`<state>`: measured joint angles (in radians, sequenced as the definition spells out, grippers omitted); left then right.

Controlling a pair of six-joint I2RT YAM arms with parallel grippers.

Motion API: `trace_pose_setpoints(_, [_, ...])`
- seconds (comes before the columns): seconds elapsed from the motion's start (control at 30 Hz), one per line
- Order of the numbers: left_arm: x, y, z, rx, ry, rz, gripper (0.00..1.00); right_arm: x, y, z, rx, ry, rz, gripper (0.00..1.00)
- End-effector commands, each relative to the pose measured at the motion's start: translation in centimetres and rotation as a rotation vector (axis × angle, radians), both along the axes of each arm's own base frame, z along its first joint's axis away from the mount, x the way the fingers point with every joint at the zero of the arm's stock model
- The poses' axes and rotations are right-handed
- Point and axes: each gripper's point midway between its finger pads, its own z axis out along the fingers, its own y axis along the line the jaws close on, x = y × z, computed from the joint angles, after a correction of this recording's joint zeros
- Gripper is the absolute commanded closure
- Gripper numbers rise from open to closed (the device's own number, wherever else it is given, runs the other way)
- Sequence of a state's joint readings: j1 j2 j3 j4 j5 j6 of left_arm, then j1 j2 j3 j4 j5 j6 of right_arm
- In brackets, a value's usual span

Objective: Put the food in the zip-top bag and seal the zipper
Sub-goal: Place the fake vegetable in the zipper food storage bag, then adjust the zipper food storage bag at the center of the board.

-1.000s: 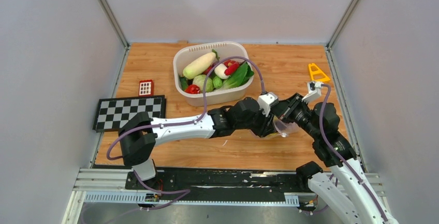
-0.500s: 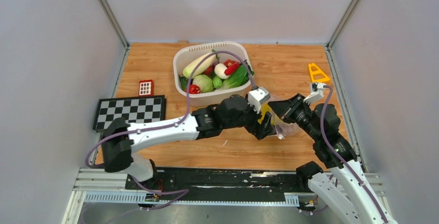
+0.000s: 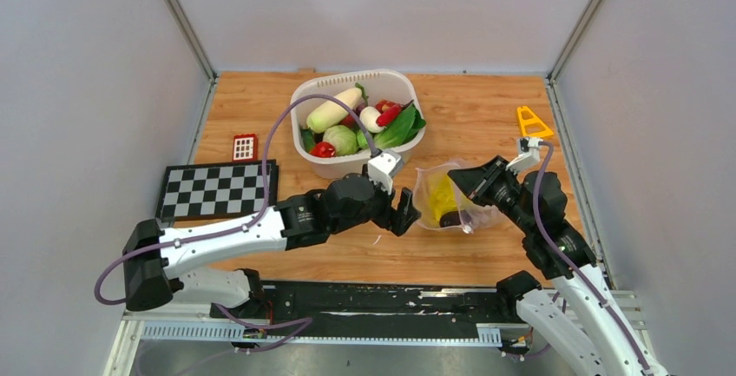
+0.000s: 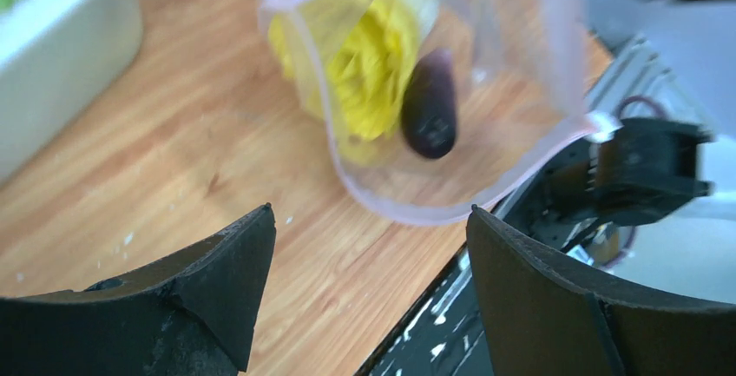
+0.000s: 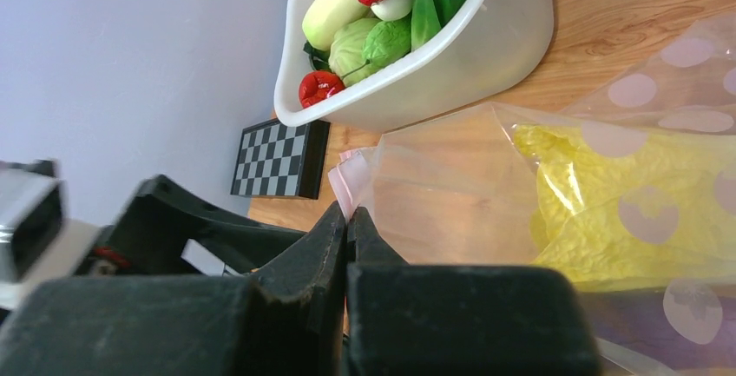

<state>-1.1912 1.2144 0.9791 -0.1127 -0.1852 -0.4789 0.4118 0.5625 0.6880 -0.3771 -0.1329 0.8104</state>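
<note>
On the wooden table (image 3: 486,115) the zip-top bag (image 3: 425,187) lies right of centre, holding yellow cabbage (image 3: 443,195) and a purple piece (image 4: 430,102); the right pincer (image 3: 460,183) pinches its rim; the left pincer (image 3: 405,211) gapes wide beside it, empty; other food (image 3: 356,124) fills the white tub (image 3: 347,166).

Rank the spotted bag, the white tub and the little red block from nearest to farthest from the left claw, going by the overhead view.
1. zip-top bag: just to the right of the left claw.
2. white tub: behind the claw, toward the back wall.
3. red block: far to the left, behind the checkerboard.
</note>
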Motion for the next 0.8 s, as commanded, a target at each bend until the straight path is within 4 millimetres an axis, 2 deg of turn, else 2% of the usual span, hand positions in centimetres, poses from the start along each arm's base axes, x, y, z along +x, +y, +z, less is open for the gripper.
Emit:
trace_pose_setpoints(0.0, [0.8,0.6,-2.7,0.018,0.069,0.113,0.14,0.0,0.4,3.1,0.029,-0.089,0.023,1.00])
trace_pose_setpoints(0.17, [1.8,-1.0,-4.0,0.057,0.059,0.120,0.19,-0.2,0.8,3.1,0.015,-0.093,0.056,1.00])
trace_pose_setpoints(0.23, [2.1,-2.0,-4.0,0.054,0.056,0.113,0.25,-0.4,1.0,3.1,0.003,-0.095,0.077,1.00])
trace_pose_setpoints(0.37, [2.6,-3.5,-3.8,0.016,0.064,0.088,0.49,-0.7,1.0,3.0,-0.074,-0.115,0.115,1.00])
trace_pose_setpoints(0.47, [3.8,-3.4,-3.1,0.007,0.054,0.117,0.77,-0.9,0.3,3.0,-0.194,-0.136,0.132,1.00])
trace_pose_setpoints(0.53, [4.6,-2.8,-2.1,-0.008,0.037,0.136,0.94,-1.0,-0.4,3.3,-0.293,-0.155,0.147,1.00])
trace_pose_setpoints(0.57, [4.9,-2.6,-0.8,-0.026,0.020,0.140,1.00,-1.1,-0.8,3.4,-0.352,-0.158,0.156,0.99])
trace_pose_setpoints(0.63, [5.5,-2.1,1.3,-0.038,-0.019,0.143,1.00,-1.2,-1.7,4.3,-0.452,-0.170,0.164,0.99])
trace_pose_setpoints(0.77, [6.0,-1.5,5.2,-0.038,-0.101,0.126,1.00,-1.4,-3.2,4.8,-0.616,-0.165,0.191,0.97])
